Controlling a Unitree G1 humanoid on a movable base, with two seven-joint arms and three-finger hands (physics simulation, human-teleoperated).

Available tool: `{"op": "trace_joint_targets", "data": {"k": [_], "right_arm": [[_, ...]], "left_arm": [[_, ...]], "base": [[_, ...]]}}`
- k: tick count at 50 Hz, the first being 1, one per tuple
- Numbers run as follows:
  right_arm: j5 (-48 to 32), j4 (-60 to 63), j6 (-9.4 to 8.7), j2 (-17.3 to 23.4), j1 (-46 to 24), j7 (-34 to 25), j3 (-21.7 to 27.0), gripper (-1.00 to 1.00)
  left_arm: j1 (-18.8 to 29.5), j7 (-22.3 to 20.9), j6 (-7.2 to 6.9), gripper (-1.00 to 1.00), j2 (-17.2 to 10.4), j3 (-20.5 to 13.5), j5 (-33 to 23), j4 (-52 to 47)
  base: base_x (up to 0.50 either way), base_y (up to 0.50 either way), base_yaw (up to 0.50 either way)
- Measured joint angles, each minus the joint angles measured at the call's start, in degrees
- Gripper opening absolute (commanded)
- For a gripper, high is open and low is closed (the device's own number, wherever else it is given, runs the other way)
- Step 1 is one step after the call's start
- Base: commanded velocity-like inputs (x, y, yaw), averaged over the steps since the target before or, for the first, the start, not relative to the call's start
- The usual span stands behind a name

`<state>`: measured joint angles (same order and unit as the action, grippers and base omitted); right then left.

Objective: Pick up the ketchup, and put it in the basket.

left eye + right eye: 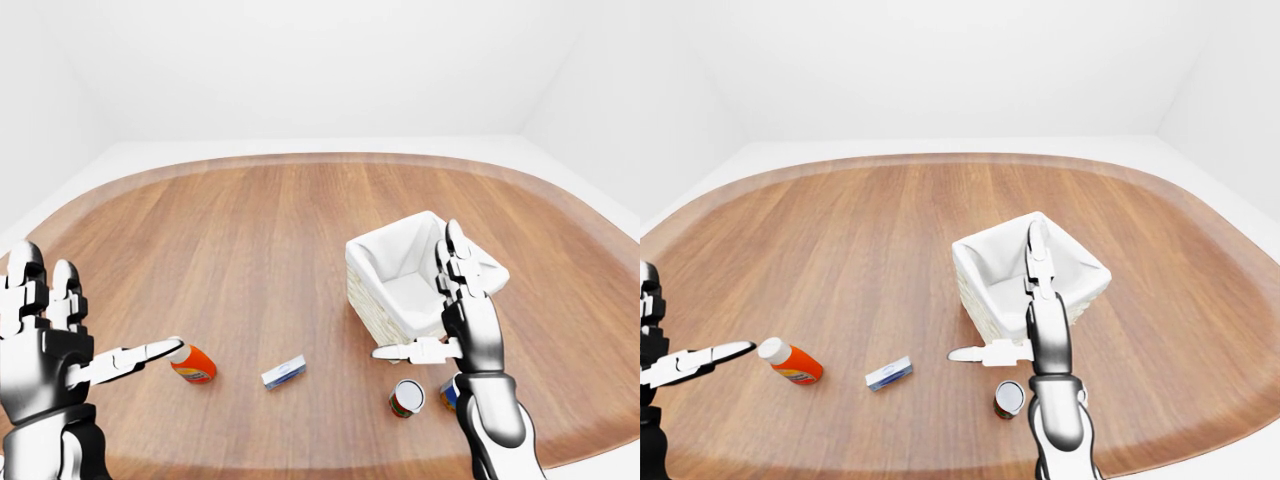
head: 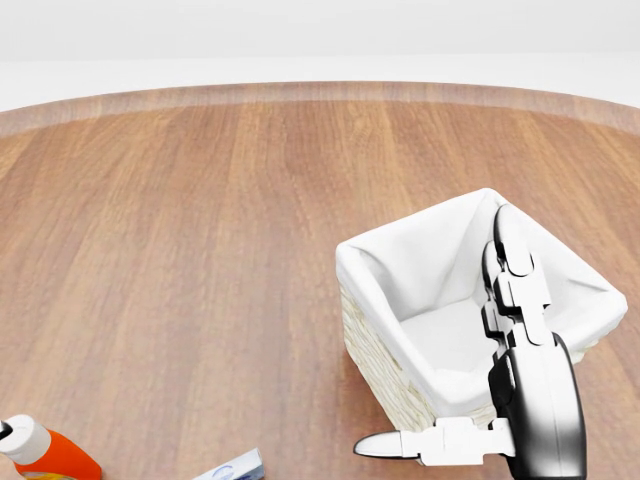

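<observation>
Wood table [image 1: 250, 230], both hands spread, left hand [image 1: 45, 345] beside ketchup [image 1: 790, 363], right hand [image 1: 465, 315] by basket [image 1: 395, 262]

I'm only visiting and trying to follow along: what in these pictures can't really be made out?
- Ketchup: in the head view the bottom edge cuts it off; its label is too small in the eye views.
- Small box: print too small to read.
- Basket: the right robot hand covers part of it.
- Second can: mostly behind that arm in the left-eye view.
- Left robot hand: only a tip shows in the head view.
</observation>
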<state>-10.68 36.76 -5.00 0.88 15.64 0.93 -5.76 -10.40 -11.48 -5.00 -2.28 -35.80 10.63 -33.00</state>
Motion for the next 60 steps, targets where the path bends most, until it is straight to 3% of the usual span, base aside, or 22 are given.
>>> {"op": "trace_joint_targets", "data": {"k": [23,60], "right_arm": [[0.12,0.19,0.00,0.03,-0.01,-0.06,0.03,1.00],[0.14,0.12,0.00,-0.02,-0.06,0.02,0.08,1.00]], "left_arm": [[-0.15,0.01,0.42,1.00,0.15,0.72,-0.97,5.74],[1.10,3.05,10.00,1.00,-2.62,5.83,-1.14,24.03]], "base": [[0.00,0.00,0.00],[0.00,0.00,0.00]]}}
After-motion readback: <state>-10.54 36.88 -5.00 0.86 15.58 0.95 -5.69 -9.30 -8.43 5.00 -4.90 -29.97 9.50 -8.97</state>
